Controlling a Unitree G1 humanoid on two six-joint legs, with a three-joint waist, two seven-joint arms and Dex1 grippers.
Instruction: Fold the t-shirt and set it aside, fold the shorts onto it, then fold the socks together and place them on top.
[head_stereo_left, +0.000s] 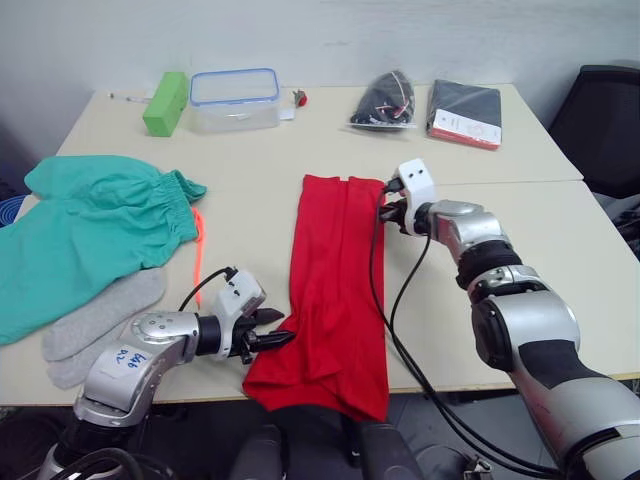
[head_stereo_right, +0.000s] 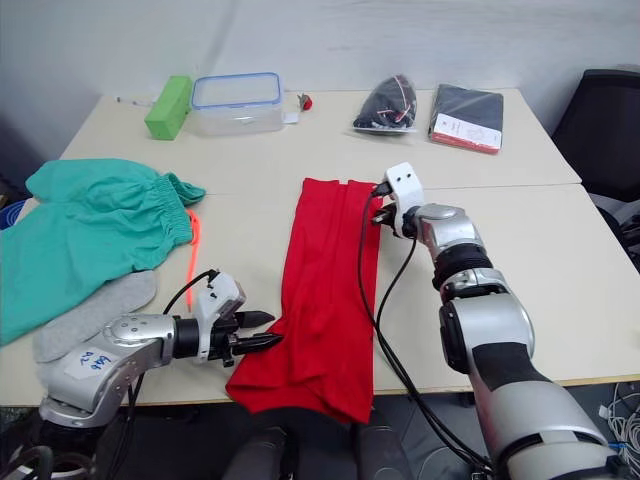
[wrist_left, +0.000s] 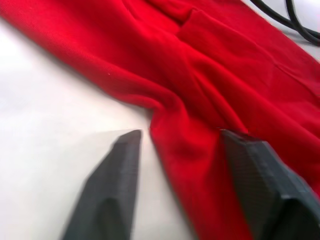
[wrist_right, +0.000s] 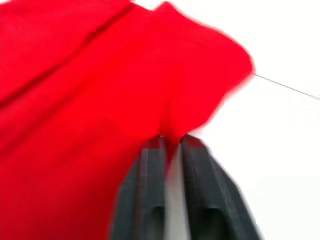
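The red t-shirt (head_stereo_left: 335, 290) lies folded into a long strip down the middle of the table, and its near end hangs over the front edge. My left gripper (head_stereo_left: 283, 336) is open at the strip's left edge near the front. In the left wrist view that cloth edge (wrist_left: 175, 125) runs between the two fingers (wrist_left: 117, 175). My right gripper (head_stereo_left: 384, 212) is shut on the t-shirt's far right corner (wrist_right: 200, 100). The teal shorts (head_stereo_left: 90, 235) with an orange drawstring (head_stereo_left: 198, 255) lie at the left, and the grey socks (head_stereo_left: 100, 322) lie just in front of them.
Along the back stand a green box (head_stereo_left: 166, 102), a clear container with a blue lid (head_stereo_left: 235, 98), a black bag (head_stereo_left: 388, 100) and a dark flat package (head_stereo_left: 465, 112). A black cable (head_stereo_left: 385, 300) trails from the right wrist along the shirt's right side. A black chair (head_stereo_left: 605, 120) stands at the right.
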